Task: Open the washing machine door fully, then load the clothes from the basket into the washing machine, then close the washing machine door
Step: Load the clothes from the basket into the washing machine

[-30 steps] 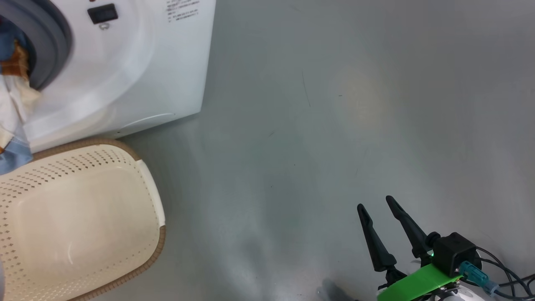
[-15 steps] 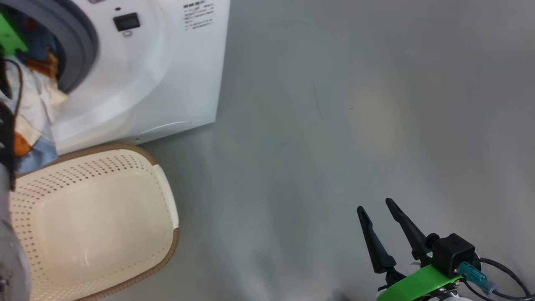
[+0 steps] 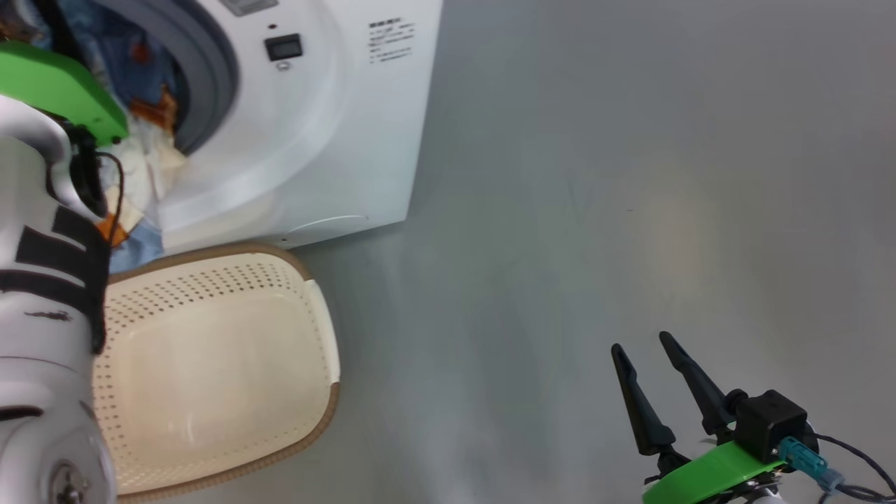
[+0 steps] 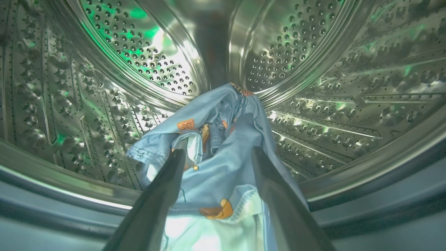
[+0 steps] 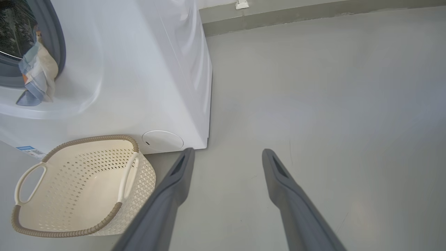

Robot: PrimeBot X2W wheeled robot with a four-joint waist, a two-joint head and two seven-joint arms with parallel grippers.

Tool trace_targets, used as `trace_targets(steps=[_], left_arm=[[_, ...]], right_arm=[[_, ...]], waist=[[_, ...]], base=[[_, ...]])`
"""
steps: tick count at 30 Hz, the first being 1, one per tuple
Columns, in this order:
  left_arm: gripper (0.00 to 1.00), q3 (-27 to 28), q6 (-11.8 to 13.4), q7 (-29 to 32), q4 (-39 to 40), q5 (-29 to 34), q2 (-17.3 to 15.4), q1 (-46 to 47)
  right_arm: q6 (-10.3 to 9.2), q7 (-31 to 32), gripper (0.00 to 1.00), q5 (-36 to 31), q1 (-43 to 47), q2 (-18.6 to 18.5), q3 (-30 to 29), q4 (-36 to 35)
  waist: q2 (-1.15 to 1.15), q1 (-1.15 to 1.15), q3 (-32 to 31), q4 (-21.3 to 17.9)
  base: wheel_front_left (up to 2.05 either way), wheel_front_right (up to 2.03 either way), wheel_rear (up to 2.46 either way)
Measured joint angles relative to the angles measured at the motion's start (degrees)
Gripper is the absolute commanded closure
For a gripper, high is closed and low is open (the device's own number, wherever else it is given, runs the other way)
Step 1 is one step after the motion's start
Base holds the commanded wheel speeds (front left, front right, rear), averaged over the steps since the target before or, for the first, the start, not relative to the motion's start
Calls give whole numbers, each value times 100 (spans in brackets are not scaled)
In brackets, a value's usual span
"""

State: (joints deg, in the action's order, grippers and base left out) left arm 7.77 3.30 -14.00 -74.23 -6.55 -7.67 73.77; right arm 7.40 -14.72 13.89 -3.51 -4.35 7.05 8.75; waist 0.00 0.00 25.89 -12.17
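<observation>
Left wrist view: left gripper (image 4: 217, 152) inside the drum (image 4: 104, 76), fingers spread wide, pinching nothing.
Clothes (image 4: 230, 115): loose between those fingers, tail hanging out over the washing machine (image 3: 336, 126) front.
Handling: light, limp, snag-prone; best pinched at a bunched fold.
Long axis: drum depth to opening, tail pointing down at the basket (image 3: 210, 364).
Right gripper (image 3: 640, 342): agape, empty, above the floor (image 3: 595, 175).

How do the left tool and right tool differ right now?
The left tool reaches inside the drum of the washing machine; the right tool hangs over the grey floor. The clothes lie between the left tool's fingers; nothing lies between the right tool's. Both are open.
</observation>
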Motion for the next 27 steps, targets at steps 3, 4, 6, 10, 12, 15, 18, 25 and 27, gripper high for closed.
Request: trace_targets(steps=[3, 4, 6, 10, 12, 15, 18, 25, 27], left_arm=[[0, 47, -97, -22, 112, -155, 124, -138], [0, 47, -148, -22, 168, -191, 170, -190], [0, 42, -213, -23, 337, -193, 244, -312], [0, 24, -341, -64, 850, -233, 371, -658], [0, 24, -423, -65, 1096, -255, 414, -856], [0, -12, -510, -65, 1435, -275, 525, -1195], [0, -73, -568, -64, 1769, -288, 579, -1504], [0, -211, -714, -64, 2555, -438, 665, -2273], [0, -275, -722, -65, 2772, -453, 671, -2507]], right_arm=[[0, 0, 0, 0, -1, -42, -60, -5], [0, 0, 0, -1, -1, -44, -75, -10], [0, 0, 0, -1, -7, -48, -99, -21], [1, 0, 0, -1, -114, -48, -207, -32], [0, 0, 0, -1, -202, -54, -261, -46], [0, 0, 0, -4, -259, -46, -304, -70], [0, 0, 0, -4, -262, -45, -378, -67], [0, 0, 0, -4, -275, -32, -406, -65], [0, 0, 0, -4, -275, -32, -412, -62]], waist=[[0, 0, -56, 140], [0, 0, -69, 189], [0, 0, -84, 291], [0, 0, -72, 483], [0, 0, -48, 575], [0, 0, -16, 715], [0, 0, 12, 845], [0, 0, -31, 1014], [0, 0, -61, 1038]], base=[[0, 0, 0], [0, 0, 0], [0, 0, 0], [0, 0, 0], [0, 0, 0], [0, 0, 0], [0, 0, 0], [0, 0, 0], [0, 0, 0]])
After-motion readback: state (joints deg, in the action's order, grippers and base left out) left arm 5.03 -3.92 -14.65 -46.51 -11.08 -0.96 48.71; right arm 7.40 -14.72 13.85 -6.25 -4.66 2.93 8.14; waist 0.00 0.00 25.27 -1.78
